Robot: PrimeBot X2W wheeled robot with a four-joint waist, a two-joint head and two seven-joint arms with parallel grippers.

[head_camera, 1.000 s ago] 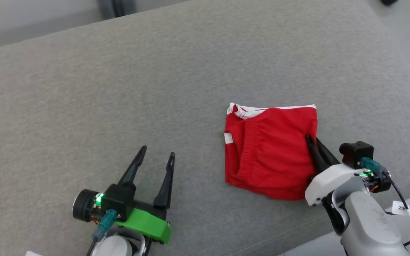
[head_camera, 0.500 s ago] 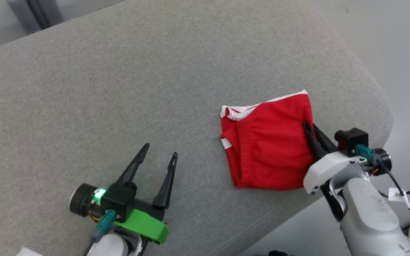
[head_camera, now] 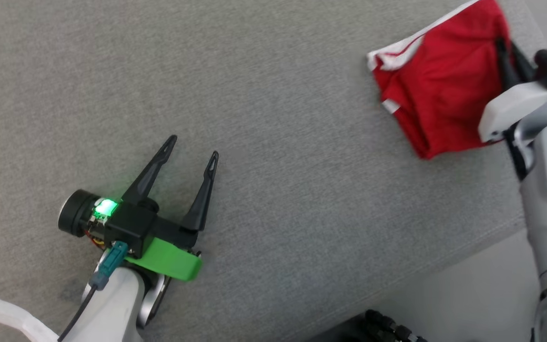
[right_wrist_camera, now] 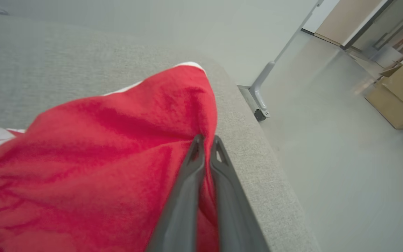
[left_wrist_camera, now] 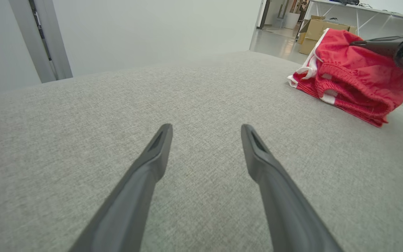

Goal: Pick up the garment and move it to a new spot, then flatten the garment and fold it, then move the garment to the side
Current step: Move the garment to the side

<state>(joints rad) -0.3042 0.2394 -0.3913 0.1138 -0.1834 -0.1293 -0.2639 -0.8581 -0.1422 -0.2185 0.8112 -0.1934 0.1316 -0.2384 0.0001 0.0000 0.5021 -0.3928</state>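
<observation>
Observed broad grey woven cushion [head_camera: 273, 95], rounded at its edge. Found pale, smooth floor [right_wrist_camera: 345, 182] beyond it, plain light wall [left_wrist_camera: 152, 31] behind. Noted grey metal post [right_wrist_camera: 259, 94] with foot on floor near cushion corner, cardboard boxes [right_wrist_camera: 402, 94] farther off, grey door frame [left_wrist_camera: 40, 38] against wall.

No readable text, label or number (cardboard boxes [right_wrist_camera: 399, 96] too blurred to tell).

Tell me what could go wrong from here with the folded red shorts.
1. The right gripper pinches only one edge of the red shorts; the layers may slip apart and the fold open up.
2. The shorts lie close to the rim of the grey cushion; a little more sideways travel could drop them onto the floor.
3. The left gripper hangs open and apart, so nothing steadies the fold.
</observation>
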